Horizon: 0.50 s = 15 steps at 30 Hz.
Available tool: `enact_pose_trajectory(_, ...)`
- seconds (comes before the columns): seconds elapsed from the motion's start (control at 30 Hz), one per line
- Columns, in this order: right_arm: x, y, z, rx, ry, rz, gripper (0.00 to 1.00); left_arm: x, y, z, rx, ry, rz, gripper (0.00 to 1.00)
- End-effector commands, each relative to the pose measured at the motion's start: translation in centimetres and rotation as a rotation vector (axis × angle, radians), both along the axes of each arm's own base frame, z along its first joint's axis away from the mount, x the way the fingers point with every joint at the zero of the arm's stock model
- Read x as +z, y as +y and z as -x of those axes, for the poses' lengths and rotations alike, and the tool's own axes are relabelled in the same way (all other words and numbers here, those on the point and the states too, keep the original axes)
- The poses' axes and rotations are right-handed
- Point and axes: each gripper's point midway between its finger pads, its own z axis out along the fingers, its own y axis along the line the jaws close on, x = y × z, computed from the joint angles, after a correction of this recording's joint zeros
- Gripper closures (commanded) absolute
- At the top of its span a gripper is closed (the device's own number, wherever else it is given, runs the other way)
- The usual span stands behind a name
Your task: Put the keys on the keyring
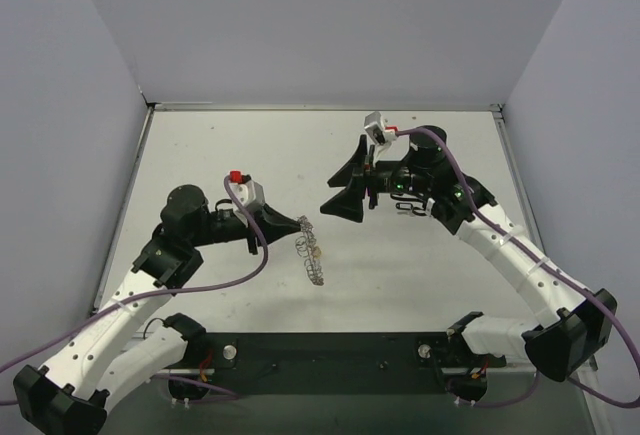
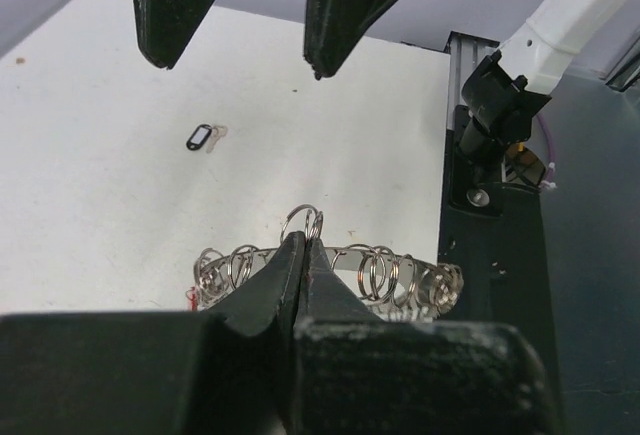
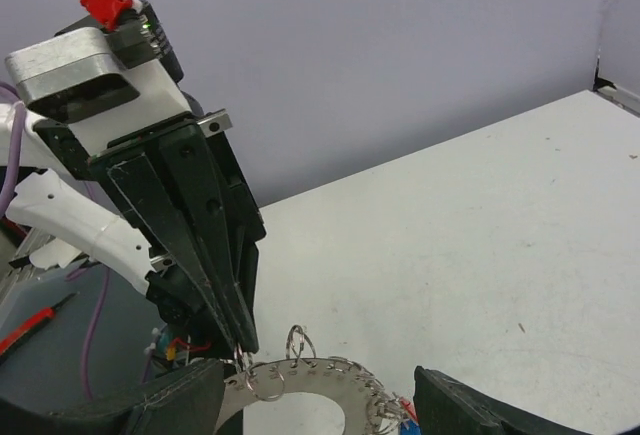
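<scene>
My left end effector was clenched tight on the rim of the keyring, holding it edge-on over the counter. Across from it my right end effector hung released, jaws wide, facing the ring. One dark-headed key lay on the counter further off.

You have a white, lightly speckled surface boxed in by plain pale lilac-grey walls behind it and on both sides. A metal rail lines the surface's far edge, a black plate its near edge. The light is soft and even.
</scene>
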Motion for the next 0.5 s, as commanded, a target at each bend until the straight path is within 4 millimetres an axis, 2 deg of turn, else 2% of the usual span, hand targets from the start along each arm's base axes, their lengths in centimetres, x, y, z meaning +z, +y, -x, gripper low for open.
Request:
enact_pose_trajectory(0.0, 0.6, 0.1, -0.8, -0.012, -0.047, -0.021, 0.25, 3.9, 0.3, 1.1, -0.033, -0.271, 0.091, 1.0)
enact_pose_trajectory(0.1, -0.6, -0.7, -3.3, -0.14, -0.018, 0.006, 0.25, 3.9, 0.8, 1.5, -0.019, -0.336, 0.102, 1.0)
enact_pose_trajectory(0.23, -3.2, -3.3, -8.1, -0.4, 0.069, 0.055, 0.24, 3.9, 1.0, 1.7, -0.015, -0.354, 0.102, 1.0)
enact_pose_trajectory(0.27, -3.7, -3.8, -8.8, -0.439, 0.108, 0.053, 0.24, 3.7, 0.9, 1.7, -0.023, -0.348, 0.1, 1.0)
enact_pose_trajectory(0.37, -6.2, -6.7, -12.2, -0.62, 0.222, 0.076, 0.24, 3.7, 0.8, 1.9, -0.037, -0.338, 0.098, 1.0)
enact_pose_trajectory(0.4, -7.7, -7.9, -13.5, -0.671, 0.266, 0.096, 0.24, 3.7, 0.8, 1.9, -0.037, -0.338, 0.098, 1.0)
enact_pose_trajectory(0.47, -9.6, -9.8, -14.9, -0.779, 0.328, 0.137, 0.25, 3.6, 0.8, 1.8, -0.034, -0.338, 0.097, 1.0)
